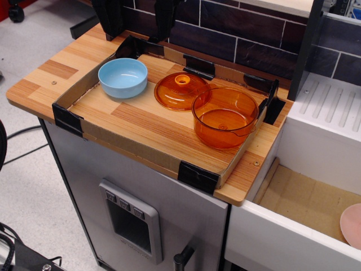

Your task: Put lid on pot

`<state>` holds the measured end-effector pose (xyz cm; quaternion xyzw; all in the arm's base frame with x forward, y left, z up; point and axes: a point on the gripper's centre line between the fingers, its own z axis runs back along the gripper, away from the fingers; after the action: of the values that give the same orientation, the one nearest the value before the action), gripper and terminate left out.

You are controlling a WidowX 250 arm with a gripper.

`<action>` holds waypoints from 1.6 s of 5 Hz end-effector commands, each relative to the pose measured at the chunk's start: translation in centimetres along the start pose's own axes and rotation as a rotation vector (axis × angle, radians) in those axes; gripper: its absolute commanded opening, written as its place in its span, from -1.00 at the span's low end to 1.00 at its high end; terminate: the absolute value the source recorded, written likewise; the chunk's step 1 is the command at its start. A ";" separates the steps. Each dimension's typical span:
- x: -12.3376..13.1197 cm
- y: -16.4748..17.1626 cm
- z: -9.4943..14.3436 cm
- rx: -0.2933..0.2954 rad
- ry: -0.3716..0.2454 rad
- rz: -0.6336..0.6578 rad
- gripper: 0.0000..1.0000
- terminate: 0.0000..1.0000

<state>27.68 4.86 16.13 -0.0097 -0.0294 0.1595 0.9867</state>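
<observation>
No readable brand or label anywhere. There's faint embossed text low on the grey cabinet (pixel 135 220) panel, lower left of center, too small to make out.

The arm is barely showing: two dark shapes (pixel 138 14) are hanging at the top edge, upper left of center, cropped off. That's the gripper, and its jaws are standing open.

The lid (pixel 181 91) is sitting knob up on the wooden tray (pixel 135 121), center frame, uncovered and not on the pot. The pot (pixel 225 117) is sitting upright just right of and below it, right of center, with nothing in it. In this view its rim is overlapping the lid's right edge; they look to be touching or nearly so, can't say which.

A light blue bowl (pixel 123 77) is sitting left of the lid, near it, in the tray's upper-left part. The tray has cardboard walls and black corner brackets (pixel 198 176).

A white sink (pixel 327 113) is filling the right side. A pink plate (pixel 352 226) is poking in at the lower-right edge, down in the sink.
</observation>
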 end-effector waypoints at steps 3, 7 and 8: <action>5.5 0.5 -2.1 -0.043 -0.037 0.090 1.00 -1.00; 11.6 -0.7 -6.7 -0.059 -0.113 0.268 1.00 -1.00; 11.8 -1.6 -8.1 -0.053 -0.099 0.270 1.00 -1.00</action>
<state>38.95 6.49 6.34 -0.0288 -0.0449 0.2899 0.9556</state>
